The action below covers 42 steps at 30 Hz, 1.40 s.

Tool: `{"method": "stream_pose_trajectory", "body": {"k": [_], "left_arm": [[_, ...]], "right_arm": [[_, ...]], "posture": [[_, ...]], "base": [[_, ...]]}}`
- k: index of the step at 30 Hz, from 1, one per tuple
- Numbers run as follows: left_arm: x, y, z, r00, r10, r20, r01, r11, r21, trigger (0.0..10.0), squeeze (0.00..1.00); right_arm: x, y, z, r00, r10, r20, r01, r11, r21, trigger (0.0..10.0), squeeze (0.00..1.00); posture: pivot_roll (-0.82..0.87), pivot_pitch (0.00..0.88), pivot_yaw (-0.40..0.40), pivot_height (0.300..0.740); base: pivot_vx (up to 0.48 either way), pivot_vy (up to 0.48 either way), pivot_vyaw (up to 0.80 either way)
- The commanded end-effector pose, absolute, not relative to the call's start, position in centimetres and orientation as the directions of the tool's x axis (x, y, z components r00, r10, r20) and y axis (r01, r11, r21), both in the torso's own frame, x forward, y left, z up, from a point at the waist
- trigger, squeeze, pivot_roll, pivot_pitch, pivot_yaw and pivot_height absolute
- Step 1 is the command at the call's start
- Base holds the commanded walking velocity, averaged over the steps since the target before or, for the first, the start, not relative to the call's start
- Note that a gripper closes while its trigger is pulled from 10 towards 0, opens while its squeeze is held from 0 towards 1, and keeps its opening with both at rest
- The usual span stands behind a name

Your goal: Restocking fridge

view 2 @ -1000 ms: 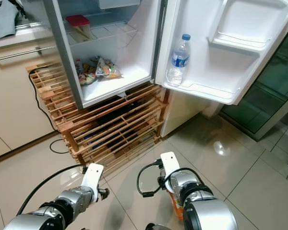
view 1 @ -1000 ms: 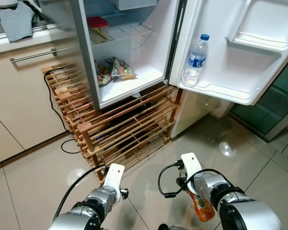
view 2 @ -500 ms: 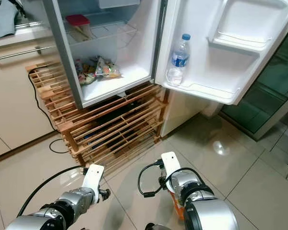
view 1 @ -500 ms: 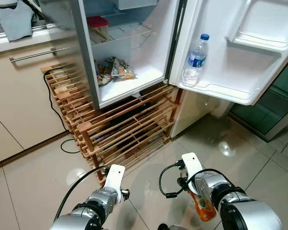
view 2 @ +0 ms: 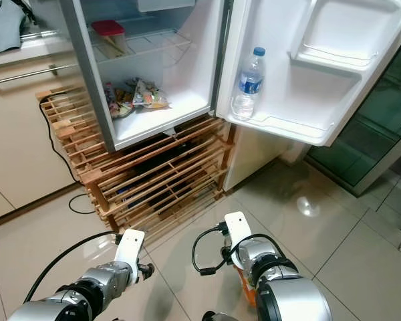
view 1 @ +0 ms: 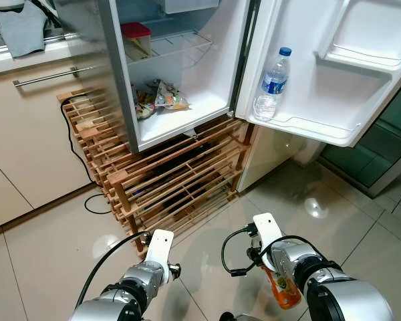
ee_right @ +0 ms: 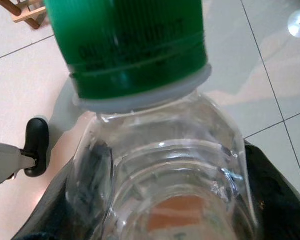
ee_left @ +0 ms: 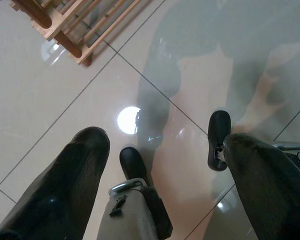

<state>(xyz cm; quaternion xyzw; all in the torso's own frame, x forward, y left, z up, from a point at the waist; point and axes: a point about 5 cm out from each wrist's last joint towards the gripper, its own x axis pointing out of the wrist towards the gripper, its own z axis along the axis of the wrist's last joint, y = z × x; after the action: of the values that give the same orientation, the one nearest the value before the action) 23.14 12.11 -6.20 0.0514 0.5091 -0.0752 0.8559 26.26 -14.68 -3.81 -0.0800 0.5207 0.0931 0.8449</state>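
**A:** What does the item being restocked look like?

**B:** It is a clear plastic bottle (ee_right: 160,170) with a ribbed green screw cap (ee_right: 132,45) and a pale ring under it. Orange liquid fills the lower body, and there is an orange label with some green on it. From the head camera the juice bottle (view 1: 282,289) shows as an orange shape low in the frame, just under the right wrist.

**A:** Where does it sit relative to the fingers?

**B:** The right gripper (ee_right: 160,200) is clamped on the bottle. One black finger (ee_right: 275,195) presses against one side of the shoulder and the other black finger hugs the opposite side, so the bottle sits squarely between them, cap pointing toward the wrist, above the tiled floor (view 1: 47,267).

**A:** And the other arm?

**B:** The left gripper (ee_left: 162,175) hangs low over the floor with its two black fingers (ee_left: 65,185) spread apart and nothing between them.

**A:** What lies ahead of the robot?

**B:** A small white fridge (view 1: 187,73) stands open on a wooden slatted rack (view 1: 167,174). Its open door (view 1: 334,73) holds a water bottle (view 1: 272,83) with a blue cap, upright in the lower door shelf. Inside, snack packets (view 1: 157,99) lie on the bottom shelf, and a red-lidded container (view 1: 138,39) sits on the wire shelf above.
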Motion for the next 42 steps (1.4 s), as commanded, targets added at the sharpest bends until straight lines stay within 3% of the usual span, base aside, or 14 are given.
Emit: {"method": "stream_pose_trajectory", "body": {"k": [1,28,31,35,37,40,41,42], "left_arm": [[23.5,11.9,-5.9,0.478,-0.081,-0.875,0.191,0.981,0.014,10.0,0.00],[23.4,12.0,-6.0,0.487,-0.095,-0.868,0.177,0.984,-0.008,10.0,0.00],[24.4,11.8,-5.4,0.536,-0.104,-0.838,0.220,0.975,0.019,10.0,0.00],[26.7,11.4,-3.7,0.635,-0.132,-0.761,0.229,0.973,0.022,10.0,0.00],[27.4,11.3,-3.1,0.664,-0.142,-0.734,0.233,0.972,0.023,10.0,0.00],[32.4,10.7,2.3,0.842,-0.201,-0.500,0.221,0.975,-0.019,10.0,0.00],[33.6,10.7,4.2,0.886,-0.214,-0.412,0.224,0.974,-0.024,10.0,0.00],[33.6,10.7,4.2,0.886,-0.214,-0.412,0.224,0.974,-0.024,10.0,0.00]], "right_arm": [[26.9,-14.9,-3.3,0.462,0.069,-0.884,-0.240,0.969,-0.050,0.0,0.00],[26.8,-15.1,-3.4,0.467,0.062,-0.882,-0.231,0.971,-0.054,0.0,0.00],[27.8,-14.7,-2.7,0.524,0.088,-0.847,-0.269,0.961,-0.066,0.0,0.00],[30.5,-14.0,-0.3,0.689,0.125,-0.714,-0.256,0.964,-0.078,0.0,0.00],[31.0,-14.0,0.2,0.714,0.128,-0.688,-0.238,0.969,-0.067,0.0,0.00],[33.2,-13.9,2.9,0.836,0.118,-0.536,-0.200,0.975,-0.097,0.0,0.00],[33.9,-13.9,4.0,0.871,0.119,-0.477,-0.199,0.973,-0.119,0.0,0.00],[33.9,-13.9,4.0,0.871,0.119,-0.477,-0.199,0.973,-0.119,0.0,0.00]], "posture": [[-0.01,0.000,-0.074,0.740],[-0.01,0.000,-0.082,0.740],[0.00,0.000,-0.086,0.740],[-0.01,0.000,-0.079,0.740],[-0.01,0.000,-0.079,0.740],[-0.02,0.000,-0.066,0.740],[-0.02,0.000,-0.064,0.740],[-0.02,0.000,-0.064,0.740]], "base": [[0.000,0.000,0.00],[0.000,0.000,0.00],[0.000,0.000,0.00],[0.000,0.000,0.00],[0.000,0.000,0.00],[0.000,0.000,0.00],[0.000,0.000,0.00],[0.000,0.000,0.00]]}}
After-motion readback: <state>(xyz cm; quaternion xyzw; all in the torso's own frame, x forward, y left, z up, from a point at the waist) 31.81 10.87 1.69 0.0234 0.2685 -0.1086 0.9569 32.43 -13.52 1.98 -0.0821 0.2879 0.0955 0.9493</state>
